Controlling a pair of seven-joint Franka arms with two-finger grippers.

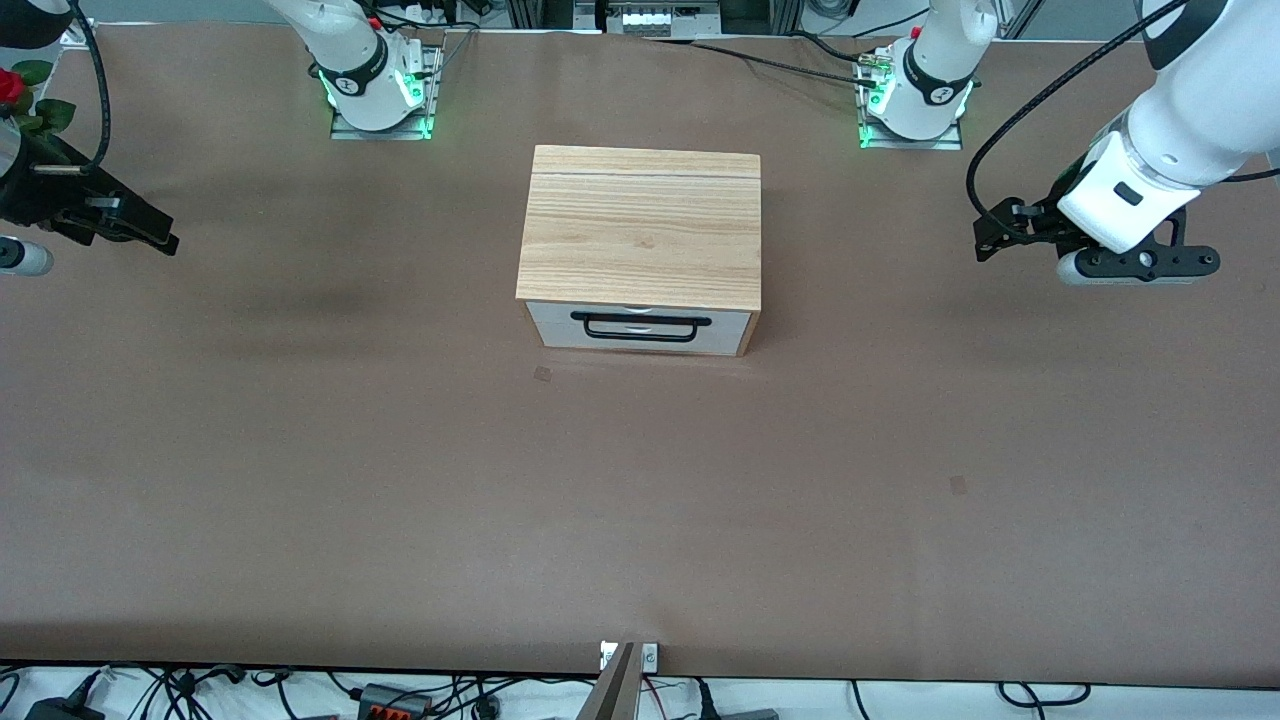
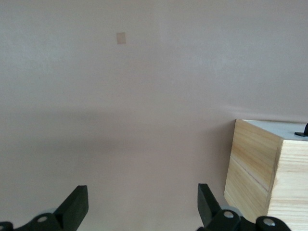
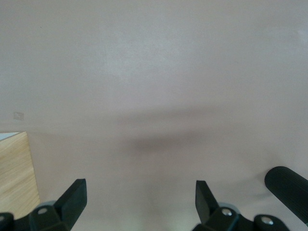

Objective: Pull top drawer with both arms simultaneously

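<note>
The top drawer [image 1: 640, 327] is shut in the light-wood box [image 1: 640, 225] at the table's middle; its white front and black bar handle [image 1: 640, 320] face the front camera. My left gripper [image 1: 987, 243] is open and empty above the table toward the left arm's end, well apart from the box. In the left wrist view the left gripper [image 2: 143, 202] is over bare table, with the box [image 2: 260, 168] beside it. My right gripper [image 1: 160, 238] is open and empty toward the right arm's end. In the right wrist view [image 3: 141, 199] a box corner [image 3: 17, 173] shows.
The brown table [image 1: 640, 520] runs wide around the box. Two small tape marks [image 1: 542, 374] [image 1: 958, 485] lie on it. The arm bases [image 1: 380, 90] [image 1: 915, 100] stand farther from the front camera than the box. A red flower [image 1: 10, 85] is at the right arm's end.
</note>
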